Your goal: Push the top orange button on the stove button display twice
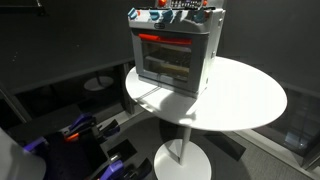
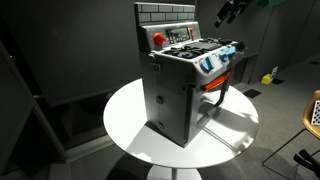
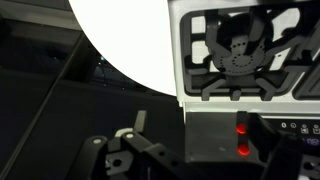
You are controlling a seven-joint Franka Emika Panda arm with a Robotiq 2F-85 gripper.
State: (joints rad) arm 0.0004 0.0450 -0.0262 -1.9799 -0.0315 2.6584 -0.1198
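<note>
The grey toy stove stands on a round white table, with its glass door and orange-red strip facing the camera. It also shows in an exterior view, with red and blue knobs on its front panel. In the wrist view I look down on the black burner grates. Below them a narrow dark button display carries two glowing orange buttons, the top one above the lower one. My gripper is open and empty. It hovers above and in front of the stove, touching nothing.
The white table has bare surface around the stove. Dark floor and black curtains surround it. Robot base parts sit low at the left. A yellow object lies on the floor.
</note>
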